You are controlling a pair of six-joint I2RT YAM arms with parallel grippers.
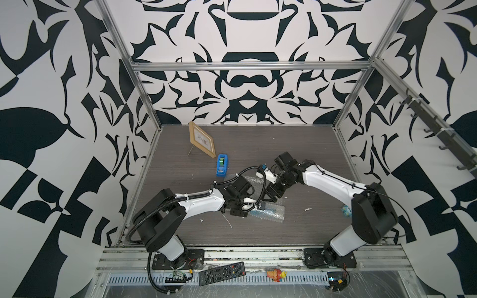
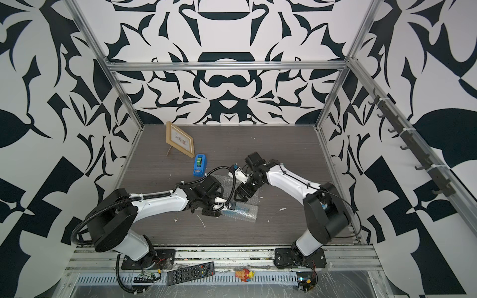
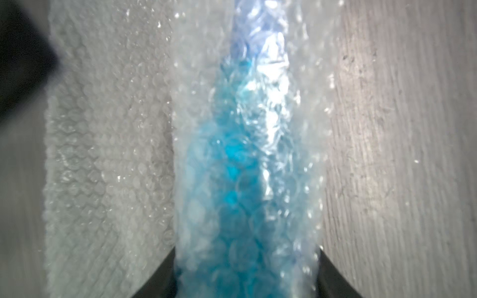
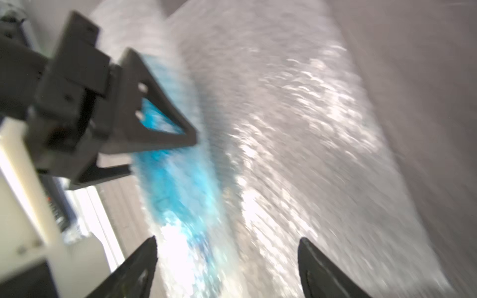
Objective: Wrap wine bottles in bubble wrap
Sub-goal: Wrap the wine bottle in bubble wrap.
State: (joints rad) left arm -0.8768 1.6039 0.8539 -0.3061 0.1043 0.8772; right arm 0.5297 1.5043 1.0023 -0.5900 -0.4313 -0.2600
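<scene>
Bottle (image 1: 259, 213) flat, long axis crosswise; end in left claw (image 1: 249, 209)

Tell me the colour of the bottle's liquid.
Bright blue through the bubble wrap; the left wrist view shows the bottle best.

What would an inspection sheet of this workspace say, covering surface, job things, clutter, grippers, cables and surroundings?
Surface: grey wood-grain table, white scraps scattered on it.
Job's things: bottle lying down, partly rolled in wrap; more wrap lies flat beside it.
Clutter: tape dispenser and picture frame farther back; remote and toy on the front rail.
Grippers: left gripper shut on the wrapped bottle; right gripper open over the wrap, holding nothing.
Cables: black conduit loops from the left arm's base; a cable arcs over its wrist.
Surroundings: patterned walls, aluminium frame, hook rail.
</scene>
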